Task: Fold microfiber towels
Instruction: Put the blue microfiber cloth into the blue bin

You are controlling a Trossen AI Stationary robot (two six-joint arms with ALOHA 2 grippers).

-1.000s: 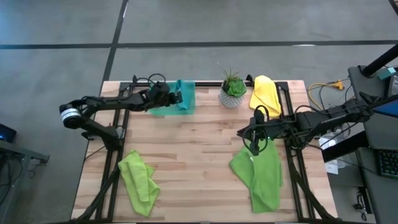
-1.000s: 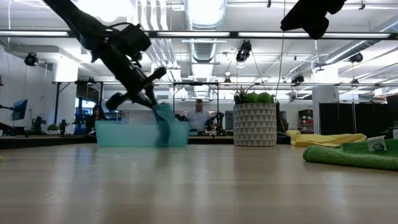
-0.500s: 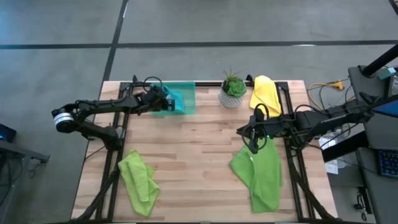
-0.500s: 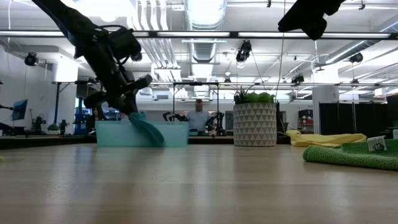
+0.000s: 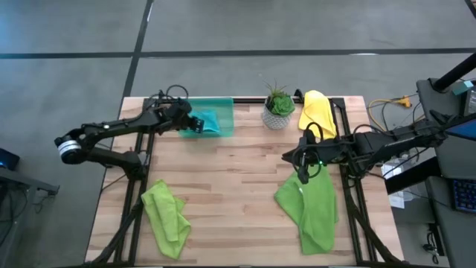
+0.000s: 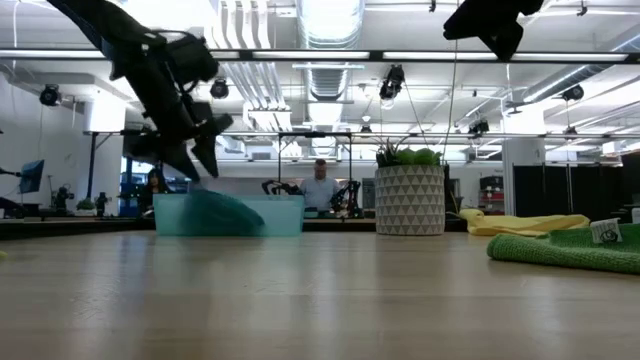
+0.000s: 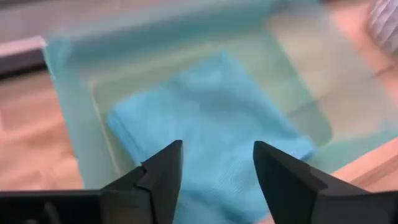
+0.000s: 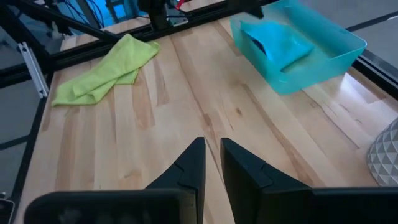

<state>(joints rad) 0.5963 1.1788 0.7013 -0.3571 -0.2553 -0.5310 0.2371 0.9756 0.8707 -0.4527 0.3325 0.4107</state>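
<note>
A folded teal towel lies flat on the floor of the see-through green tray at the table's far edge. My left gripper hovers open just above the towel's left part, fingers slanting down and touching nothing; the low view shows it above the tray. One lime towel lies crumpled at the near left, another at the near right. A yellow towel lies at the far right. My right gripper hangs shut, high over the right lime towel's far end.
A small potted plant stands between the tray and the yellow towel. Dark frame rails run along the table's left and right sides. Bare wood spreads across the table's middle. A person shows far behind the table.
My left gripper has opened and let go of the teal towel, rolled its wrist, and drawn back toward the table's left edge. The towel, which hung from the fingers over the tray, has dropped and now lies flat inside it.
</note>
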